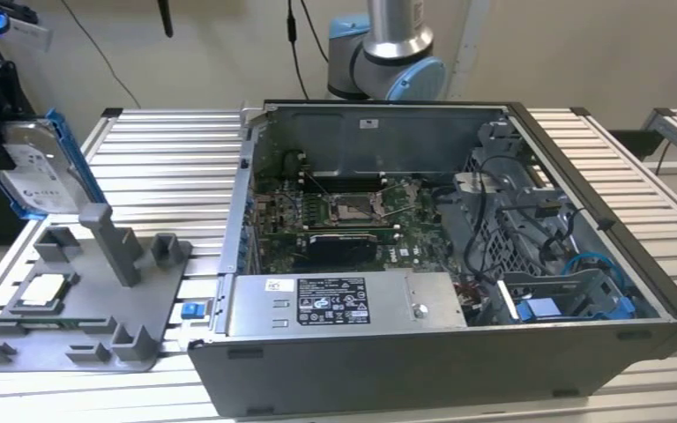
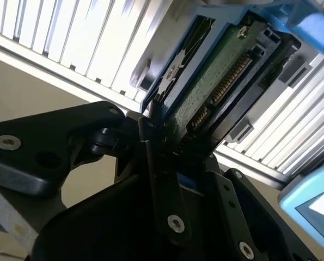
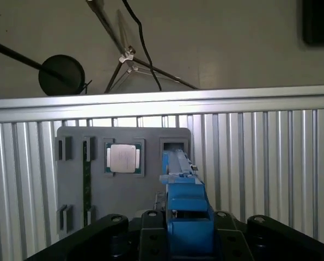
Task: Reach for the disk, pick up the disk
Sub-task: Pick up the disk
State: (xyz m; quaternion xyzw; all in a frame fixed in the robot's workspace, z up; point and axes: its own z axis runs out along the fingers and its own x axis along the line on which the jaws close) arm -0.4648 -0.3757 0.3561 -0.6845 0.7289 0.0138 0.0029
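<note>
You see the claw (image 2: 178,142) clenched on the disk (image 1: 40,169). It holds the disk on edge above the grey fixture (image 1: 80,322), over the worktop (image 1: 162,150) at the exterior view's left.

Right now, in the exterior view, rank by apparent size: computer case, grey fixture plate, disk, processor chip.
1. computer case
2. grey fixture plate
3. disk, up in the air, so nearness to the camera may inflate it
4. processor chip

place: robotics lab | evidence: robot arm base (image 1: 386,62), slatted aluminium bench (image 1: 162,167), opened computer case (image 1: 433,374), grey fixture (image 1: 92,319)
</note>
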